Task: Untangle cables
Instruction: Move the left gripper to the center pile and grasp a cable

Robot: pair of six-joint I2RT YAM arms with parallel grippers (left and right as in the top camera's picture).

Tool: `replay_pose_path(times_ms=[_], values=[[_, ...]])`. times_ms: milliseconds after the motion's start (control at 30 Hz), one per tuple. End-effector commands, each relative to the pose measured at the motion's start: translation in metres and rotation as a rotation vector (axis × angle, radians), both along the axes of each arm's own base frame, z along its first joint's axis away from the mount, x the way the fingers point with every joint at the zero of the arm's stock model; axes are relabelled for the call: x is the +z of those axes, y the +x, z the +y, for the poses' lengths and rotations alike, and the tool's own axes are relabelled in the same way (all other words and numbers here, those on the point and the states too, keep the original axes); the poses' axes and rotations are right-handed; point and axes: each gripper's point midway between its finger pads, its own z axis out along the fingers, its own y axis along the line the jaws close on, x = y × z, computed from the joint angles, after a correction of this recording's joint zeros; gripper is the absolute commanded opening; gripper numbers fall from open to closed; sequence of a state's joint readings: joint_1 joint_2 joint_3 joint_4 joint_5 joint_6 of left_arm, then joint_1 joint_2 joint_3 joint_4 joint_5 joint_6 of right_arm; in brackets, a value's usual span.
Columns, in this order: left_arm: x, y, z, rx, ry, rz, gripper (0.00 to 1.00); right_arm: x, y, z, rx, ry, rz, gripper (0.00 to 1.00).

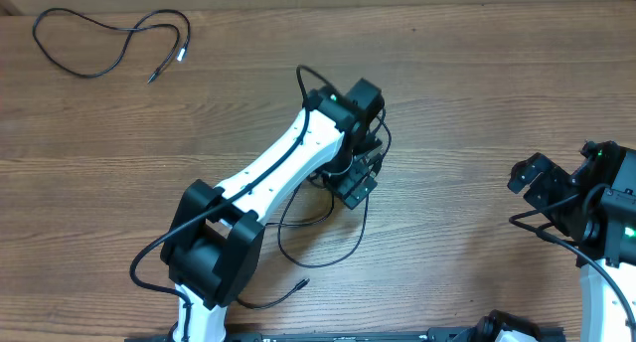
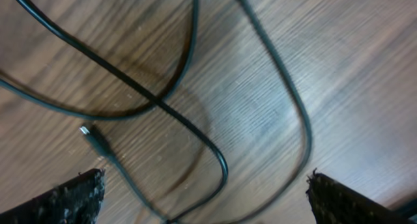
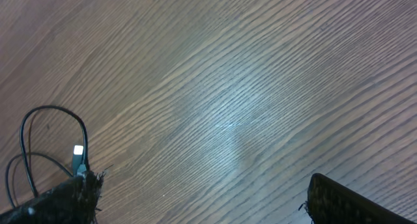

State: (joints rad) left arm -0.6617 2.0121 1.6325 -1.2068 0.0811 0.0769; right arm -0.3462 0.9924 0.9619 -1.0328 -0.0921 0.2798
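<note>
One cable [image 1: 124,49] lies loose and alone at the table's far left, clear of the other. The second cable [image 1: 338,256] lies in crossing loops under the left gripper [image 1: 355,183], whose jaws are spread wide and hold nothing. The left wrist view shows its strands crossing just below, with a plug [image 2: 95,140] beside them. The step in hand looks like the reach for this cable. Next the gripper should drop and pinch a single strand, away from the crossing. The right gripper [image 1: 542,178], also spread and empty, hovers over bare table [image 3: 228,87], well apart.
</note>
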Motion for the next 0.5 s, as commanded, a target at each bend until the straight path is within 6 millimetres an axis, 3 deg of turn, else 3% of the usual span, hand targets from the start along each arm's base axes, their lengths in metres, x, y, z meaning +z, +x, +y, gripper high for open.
replay_pose_path(times_ms=[0, 167, 400, 433, 467], values=[[-0.017, -0.012, 0.006, 0.071, 0.032, 0.011, 1.0, 0.007, 0.005, -0.001, 0.018, -0.011, -0.019, 1.0], [-0.04, -0.009, 0.019, 0.145, 0.102, -0.05, 1.0, 0.006, 0.006, 0.0, 0.022, -0.003, -0.015, 1.0], [-0.057, -0.011, 0.022, 0.154, 0.102, -0.062, 0.83, 0.006, 0.006, 0.0, 0.022, -0.003, -0.016, 1.0], [-0.06, -0.012, 0.023, 0.154, 0.102, -0.061, 0.77, 0.006, 0.006, 0.0, 0.022, -0.003, -0.016, 1.0], [-0.06, -0.013, 0.023, 0.154, 0.102, -0.061, 0.65, 0.006, 0.006, 0.0, 0.022, -0.003, -0.015, 1.0]])
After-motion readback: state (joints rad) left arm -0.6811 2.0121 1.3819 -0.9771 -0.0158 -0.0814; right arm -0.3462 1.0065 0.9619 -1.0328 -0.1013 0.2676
